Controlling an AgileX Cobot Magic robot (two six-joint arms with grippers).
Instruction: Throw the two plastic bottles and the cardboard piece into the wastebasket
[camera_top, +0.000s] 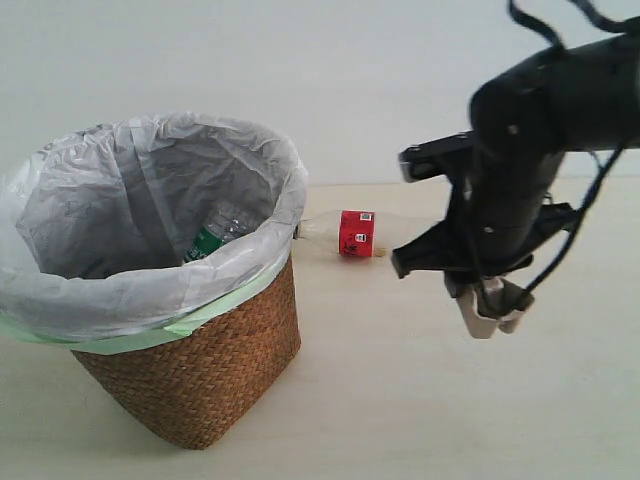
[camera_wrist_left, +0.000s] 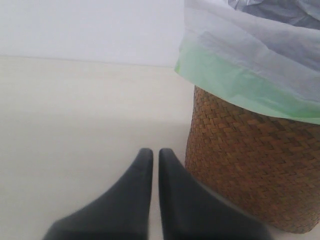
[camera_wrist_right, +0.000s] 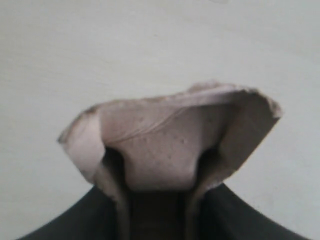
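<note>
- Cardboard piece (camera_wrist_right: 170, 145): it hangs in the air, clamped by the right pincer (camera_top: 497, 296), well to the right of the wastebasket (camera_top: 200, 390) and above the bare desk (camera_top: 400, 400).
- The right pincer's jaws are held partly open by the body of the tray squeezed between them. In the right wrist view the moulded pulp bulges out past both dark fingers.
- The left pincer (camera_wrist_left: 151, 156) sits low beside the wicker wall, its 2 fingers drawn nearly together with only a slit between them, holding nothing.
- Of the 2 bottles, the green-label bottle (camera_top: 208, 242) lies inside the liner. The red-label bottle (camera_top: 355, 233) lies on its side on the desk just beside the basket, on its far side.
- Judged progress: 1 of 3 items is in, the second is in the air and the red-label bottle has not been picked up.
- Risks from here:
  - The hold is on soft pulp (easily crushed or torn), so a quick swing could let the tray slip out short of the rim.
  - A low approach could snag the loose plastic liner (camera_top: 150, 290) or nudge the light basket.
  - A release over the rim rather than over the opening would likely bounce the tray back onto the desk.
</note>
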